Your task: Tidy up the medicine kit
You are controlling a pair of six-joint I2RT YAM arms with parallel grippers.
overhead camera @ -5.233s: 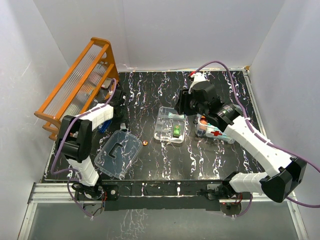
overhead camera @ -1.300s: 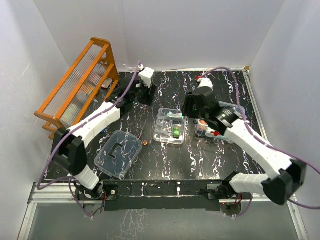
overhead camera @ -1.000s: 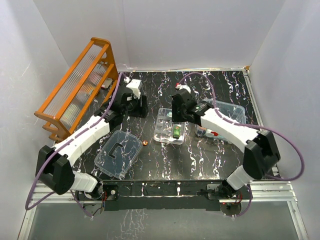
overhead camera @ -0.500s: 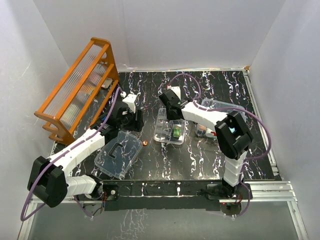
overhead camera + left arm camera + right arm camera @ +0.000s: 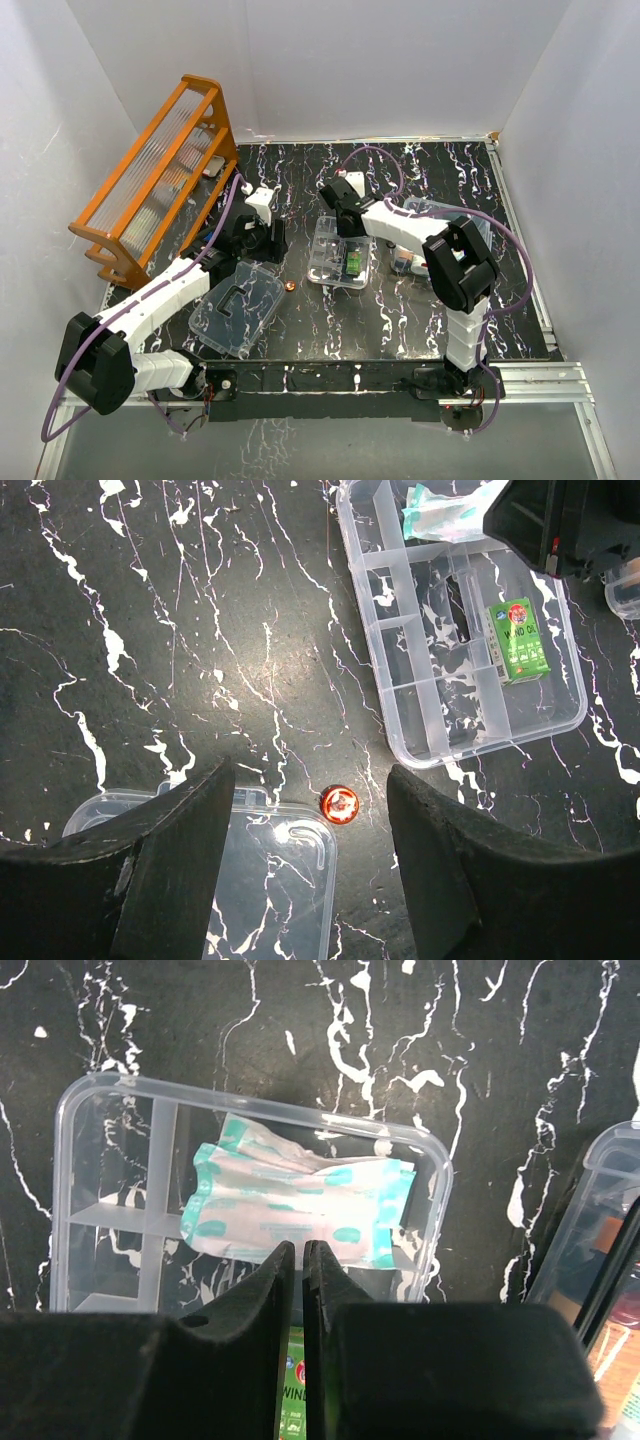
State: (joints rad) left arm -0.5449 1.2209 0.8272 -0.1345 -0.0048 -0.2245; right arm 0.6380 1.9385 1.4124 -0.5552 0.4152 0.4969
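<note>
Now that the right arm has come down low, the compartmented tray at mid-table is the centre of play. Teal-and-white packets lie in its twelve o'clock end compartment, with a green carton in a cell toward six. At the packets' near edge the right gripper has drawn its jaws down to a slit, though whether it pinches a packet or nothing cannot be told. Packet sorting looks under way. Meanwhile the left gripper, spread wide and empty, has risen toward mid-table and hovers over a small red cap beside the lid.
</note>
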